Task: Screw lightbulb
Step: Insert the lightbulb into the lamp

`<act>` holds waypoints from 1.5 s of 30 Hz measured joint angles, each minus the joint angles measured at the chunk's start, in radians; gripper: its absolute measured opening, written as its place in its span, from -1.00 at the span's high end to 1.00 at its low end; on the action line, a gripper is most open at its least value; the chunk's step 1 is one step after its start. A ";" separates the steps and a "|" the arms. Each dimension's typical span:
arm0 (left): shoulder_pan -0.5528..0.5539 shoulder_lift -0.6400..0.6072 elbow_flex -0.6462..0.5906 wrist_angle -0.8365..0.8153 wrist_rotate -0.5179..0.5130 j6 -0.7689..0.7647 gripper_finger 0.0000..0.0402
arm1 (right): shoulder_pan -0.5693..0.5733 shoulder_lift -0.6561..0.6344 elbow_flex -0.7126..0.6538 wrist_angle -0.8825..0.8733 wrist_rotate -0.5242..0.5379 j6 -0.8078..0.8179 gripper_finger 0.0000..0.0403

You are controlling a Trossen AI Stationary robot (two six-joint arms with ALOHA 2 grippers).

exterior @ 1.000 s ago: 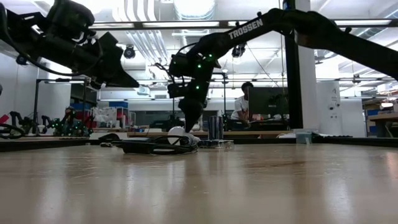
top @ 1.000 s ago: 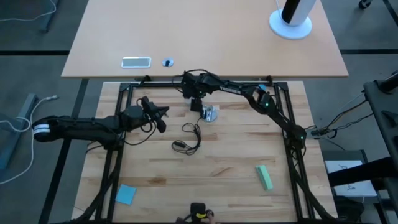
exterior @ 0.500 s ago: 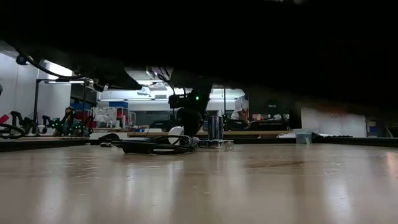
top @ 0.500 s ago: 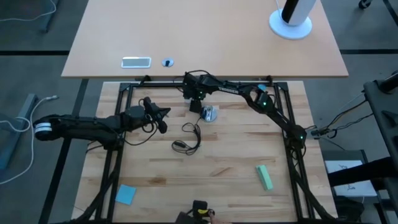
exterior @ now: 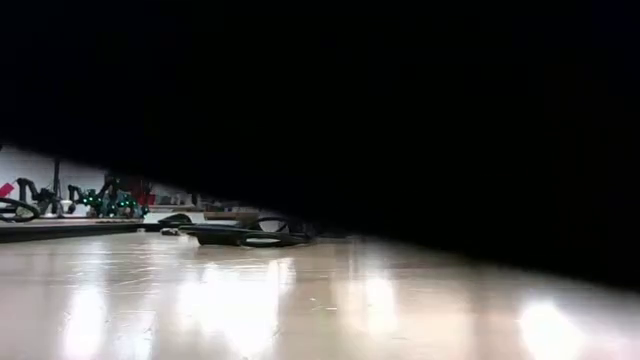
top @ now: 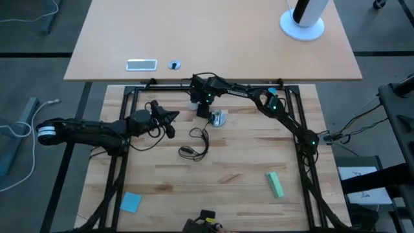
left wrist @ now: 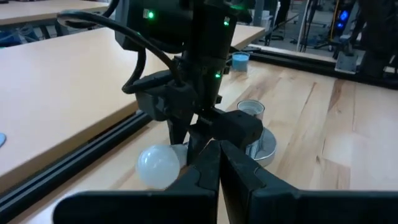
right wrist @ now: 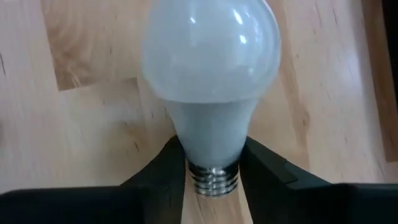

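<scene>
Your right claw (right wrist: 211, 163) has the bulb (right wrist: 210, 81) by its neck, down on the table at the far edge.

Look at the right wrist view: the two dark fingers (right wrist: 163, 168) press on each side of the bulb's narrow neck, just above the grey screw base. The bulb's long line runs straight out from the claw, with the round white end pointing away and the screw end pointing back between the fingers. In the left wrist view the bulb (left wrist: 159, 165) lies on its side on the wood, under the right claw (left wrist: 186, 134). The silver socket (left wrist: 256, 135) sits near it on the table (top: 246, 155), not touching. Your left claw (top: 169, 123) is clenched tight on nothing and waits to the left, apart from the bulb.
</scene>
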 joint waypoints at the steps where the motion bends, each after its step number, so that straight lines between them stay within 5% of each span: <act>1: 0.000 0.000 0.000 0.006 0.000 0.000 1.00 | 0.000 0.000 0.000 0.001 0.000 0.000 0.56; 13: -0.001 0.000 0.000 0.013 0.000 -0.022 1.00 | 0.002 -0.044 0.024 -0.001 -0.003 0.010 0.59; 26: -0.005 -0.065 0.000 0.011 0.000 -0.087 1.00 | -0.002 -0.220 -0.078 0.120 -0.362 0.073 0.59; 32: -0.046 -0.151 -0.017 0.013 -0.001 -0.099 1.00 | 0.005 -0.406 -0.413 0.394 -0.379 0.140 0.59; 40: -0.106 -0.190 -0.028 0.016 -0.001 -0.118 1.00 | 0.004 -0.756 -1.060 1.162 -0.304 0.346 0.59; 45: -0.110 -0.145 -0.028 0.086 -0.001 -0.140 1.00 | 0.025 -0.871 -1.377 1.616 -0.156 0.478 0.59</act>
